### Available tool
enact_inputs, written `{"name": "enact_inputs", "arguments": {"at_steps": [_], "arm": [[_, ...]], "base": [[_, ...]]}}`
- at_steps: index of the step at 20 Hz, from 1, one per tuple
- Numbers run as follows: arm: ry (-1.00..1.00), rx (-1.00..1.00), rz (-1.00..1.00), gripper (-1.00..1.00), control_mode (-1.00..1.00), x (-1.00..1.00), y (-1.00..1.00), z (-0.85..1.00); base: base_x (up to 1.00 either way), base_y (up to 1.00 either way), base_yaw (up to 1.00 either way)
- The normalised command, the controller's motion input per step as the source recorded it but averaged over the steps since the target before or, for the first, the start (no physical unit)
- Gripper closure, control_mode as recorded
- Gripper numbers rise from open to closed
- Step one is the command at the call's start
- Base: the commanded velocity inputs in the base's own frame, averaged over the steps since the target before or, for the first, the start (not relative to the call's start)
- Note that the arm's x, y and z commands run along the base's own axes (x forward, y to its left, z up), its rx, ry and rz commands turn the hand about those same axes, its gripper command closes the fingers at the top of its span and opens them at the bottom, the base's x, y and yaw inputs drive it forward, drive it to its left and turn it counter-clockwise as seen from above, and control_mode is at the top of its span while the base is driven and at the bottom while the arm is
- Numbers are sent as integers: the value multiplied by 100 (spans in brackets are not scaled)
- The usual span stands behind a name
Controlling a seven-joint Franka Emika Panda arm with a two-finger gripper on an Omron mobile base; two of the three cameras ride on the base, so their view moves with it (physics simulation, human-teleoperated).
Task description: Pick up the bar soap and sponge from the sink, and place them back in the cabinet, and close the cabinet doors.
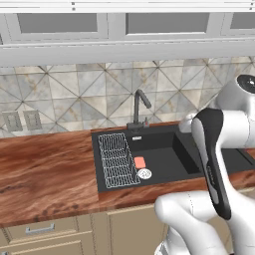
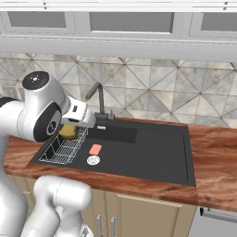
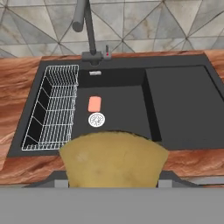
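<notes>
The salmon-pink bar soap [image 1: 140, 162] [image 2: 95, 149] [image 3: 94, 104] lies flat on the floor of the black sink [image 1: 167, 149] [image 2: 143, 155] [image 3: 127, 105], just behind the round white drain [image 3: 96, 119]. My gripper [image 2: 70, 133] [image 3: 113, 183] hangs above the sink's front edge and is shut on the mustard-yellow sponge [image 2: 68, 131] [image 3: 113, 159]. In the hand view the fingertips show on either side of the sponge. The cabinet and the cabinet doors are in view.
A white wire rack [image 1: 117, 159] [image 2: 65, 148] [image 3: 54, 109] fills the sink's left part. The dark faucet [image 1: 139, 107] [image 2: 97, 99] [image 3: 85, 26] stands behind the basin. Wooden counter [image 1: 45, 169] [image 2: 217, 157] runs on both sides, and grey glass-fronted upper cabinets [image 1: 64, 25] hang above.
</notes>
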Motion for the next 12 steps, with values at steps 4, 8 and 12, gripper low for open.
{"name": "enact_inputs", "arguments": {"at_steps": [4,8,12], "arm": [[-3,-1,4,100,-100,-3,1,11],[0,0,0,100,100,0,0,0],[0,0,0,100,100,0,0,0]], "base": [[0,0,0],[-4,7,10],[-35,0,15]]}}
